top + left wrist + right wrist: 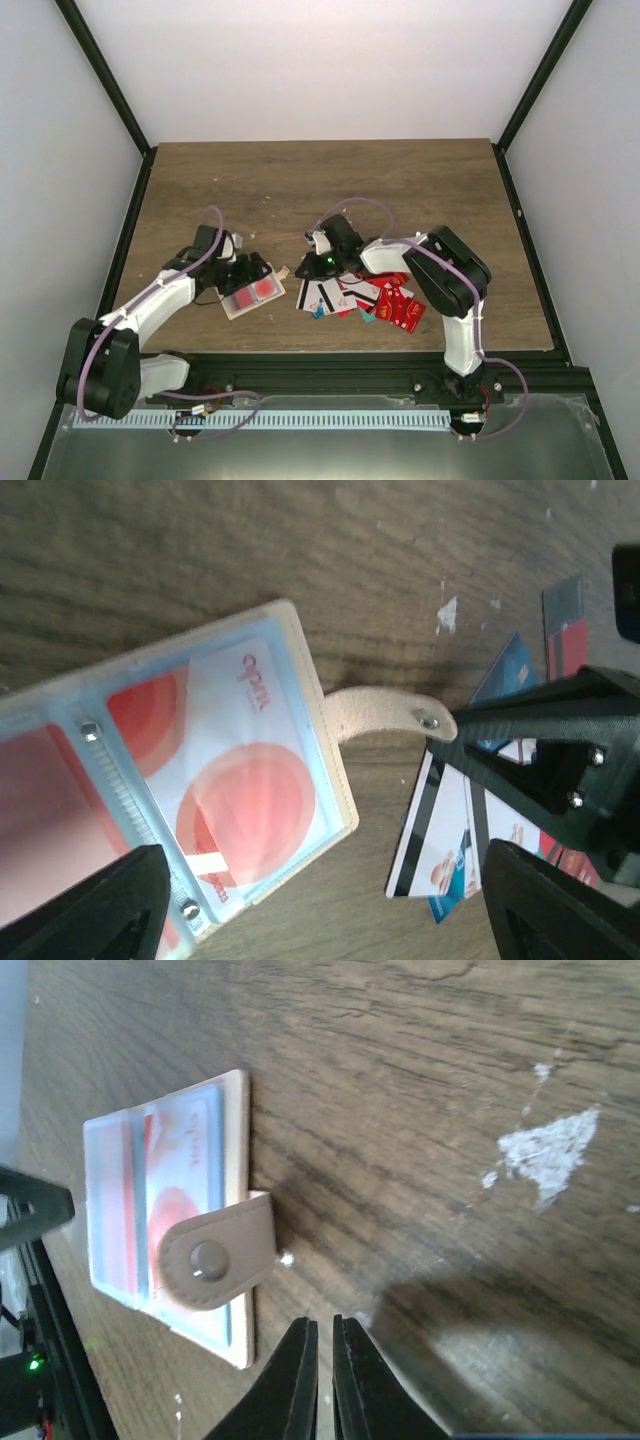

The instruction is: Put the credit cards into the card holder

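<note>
Left fingers [90,910] wide apart above card holder [230,770]; right fingers [300,1380] together, just beside it.

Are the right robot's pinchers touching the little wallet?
Apart. In the right wrist view, a strip of bare tabletop shows between the right gripper and the card holder, including its snap tab.

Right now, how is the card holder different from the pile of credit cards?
The card holder is one beige wallet lying open with a red card in its clear pocket; the credit cards are many loose pieces, heaped up. The holder has a snap tab; the cards have none. Both lie on the table.
</note>
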You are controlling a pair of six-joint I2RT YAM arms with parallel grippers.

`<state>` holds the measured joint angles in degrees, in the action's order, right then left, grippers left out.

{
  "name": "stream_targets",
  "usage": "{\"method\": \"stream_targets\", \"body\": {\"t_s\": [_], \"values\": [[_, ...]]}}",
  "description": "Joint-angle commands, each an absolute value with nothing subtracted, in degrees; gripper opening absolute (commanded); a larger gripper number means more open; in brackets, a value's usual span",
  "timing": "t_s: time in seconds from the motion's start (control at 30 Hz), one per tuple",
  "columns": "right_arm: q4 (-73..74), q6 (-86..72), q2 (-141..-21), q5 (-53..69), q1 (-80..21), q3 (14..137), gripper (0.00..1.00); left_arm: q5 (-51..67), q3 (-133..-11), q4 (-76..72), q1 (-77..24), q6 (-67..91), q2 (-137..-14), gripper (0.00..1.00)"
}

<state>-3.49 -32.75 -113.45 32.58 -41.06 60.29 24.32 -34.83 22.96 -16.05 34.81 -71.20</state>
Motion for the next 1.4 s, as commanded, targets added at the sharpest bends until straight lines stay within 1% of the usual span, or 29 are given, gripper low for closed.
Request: {"method": "stream_targets", "body": {"t_s": [0.0,0.13,0.2,0.27,0.4,0.63,1.17,1.37], "values": [[-1.79,-30.84,-109.37,34.92,-41.46,61.79,0.08,20.02,-37.01,26.36,-16.13,32.97,-69.32,0.78],[-2.67,-30.85,-107.96,38.02,-42.66,62.11,0.14,17.85,-36.59,26.28,-16.14,32.45,-70.09,0.42],[-2.91,-31.06,-108.01,38.94,-43.55,62.86,0.16,16.71,-36.2,26.17,-16.14,32.15,-70.7,0.27],[-3.12,-31.47,-108.65,39.53,-44.29,63.85,0.17,16.0,-35.56,25.54,-16.17,32.0,-71.28,0.18],[-2.92,-32.12,-111.09,40.27,-45.54,66.29,0.18,16.17,-34.79,23.97,-16.17,31.99,-72.72,0.09],[-0.32,-32.41,-114.97,39.35,-46.23,70.46,0.21,16.78,-33.93,21.5,-16.26,31.48,-75.92,0.04],[3.09,-32.52,-120.29,37.33,-46.59,73.73,0.34,17.07,-32.88,17.62,-17.61,30.83,-83.39,0.04],[3.64,-32.45,-120.7,37.3,-46.76,74.0,0.36,17.01,-32.41,16.79,-17.99,31.09,-84.37,0.04]]}}
